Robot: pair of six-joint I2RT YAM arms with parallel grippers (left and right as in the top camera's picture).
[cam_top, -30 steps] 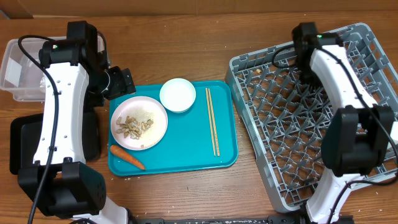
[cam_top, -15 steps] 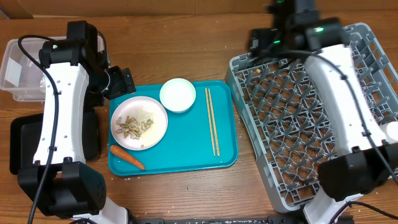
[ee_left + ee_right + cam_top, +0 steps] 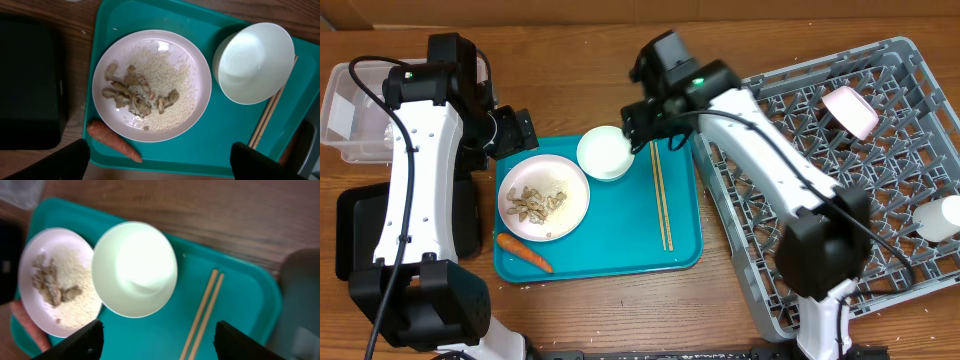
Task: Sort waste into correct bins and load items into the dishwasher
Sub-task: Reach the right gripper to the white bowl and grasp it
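Hovering over the white bowl [image 3: 134, 269] on the teal tray [image 3: 620, 250], the right pincer [image 3: 157, 342] has its fingers spread wide and holds nothing. The left pincer [image 3: 160, 162], likewise open and empty, hangs above the plate [image 3: 112, 55]. Loading is judged barely begun: one pink-lined bowl [image 3: 850, 110] sits in the dish rack [image 3: 910, 150], while the plate, food scraps [image 3: 137, 95], carrot [image 3: 112, 144] and chopsticks [image 3: 661, 195] lie unsorted on the tray. The clear tub [image 3: 345, 110] and black tray [image 3: 355, 235] are largely hidden by the left arm, so their contents cannot be told. A white object [image 3: 940, 215] at the rack's far side is cut off by the frame edge.
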